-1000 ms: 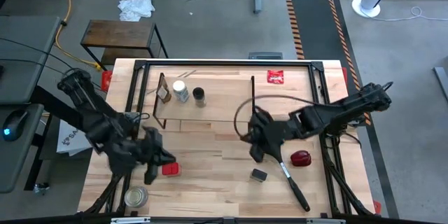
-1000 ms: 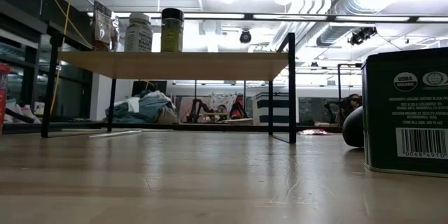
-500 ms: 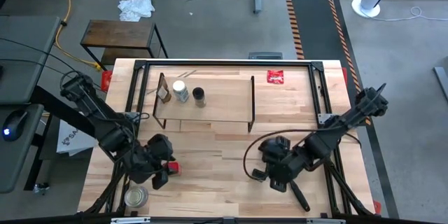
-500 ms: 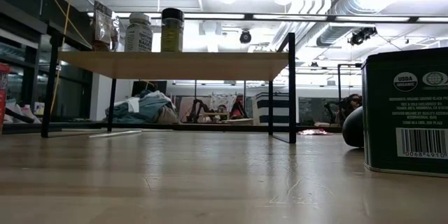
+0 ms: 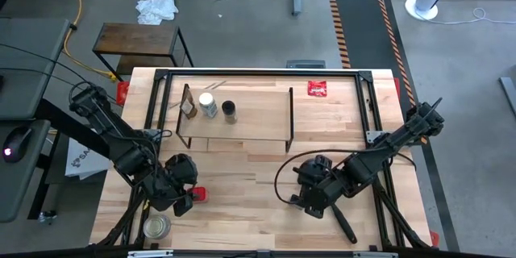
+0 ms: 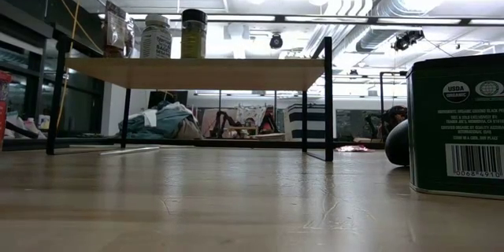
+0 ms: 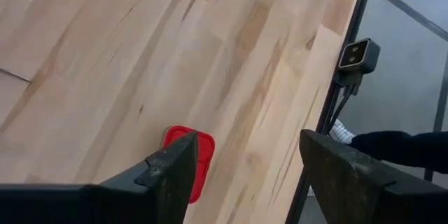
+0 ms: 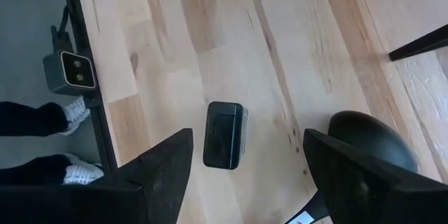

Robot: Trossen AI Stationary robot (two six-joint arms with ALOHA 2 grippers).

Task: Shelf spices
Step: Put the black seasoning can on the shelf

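The shelf point(image 5: 242, 121) stands at the table's far middle. On its top are a clear packet with brown contents point(image 5: 189, 108), a white-capped jar point(image 5: 208, 106) and a dark-lidded jar point(image 5: 229, 111). A red square tin point(image 7: 192, 159) rests on the table near the left front. My left gripper point(image 7: 248, 147) hovers open above it, and one finger partly covers the tin. A small black box point(image 8: 225, 134) lies on the table at the front middle. My right gripper point(image 8: 248, 140) is open above it, and the box shows between the fingers. Neither gripper touches anything.
A wider glass jar with a metal lid point(image 5: 156, 226) stands at the front left corner. A flat red packet point(image 5: 318, 89) lies at the far right. A dark rounded object point(image 8: 371, 140) and a black long-handled tool point(image 5: 343, 224) lie beside the black box. A black frame point(image 5: 364, 105) borders the table.
My right gripper has swung from the table's middle toward the near edge and now sits over the black box. My left gripper has shifted a little toward the near edge, beside the red tin. The spices and the shelf have stayed put.
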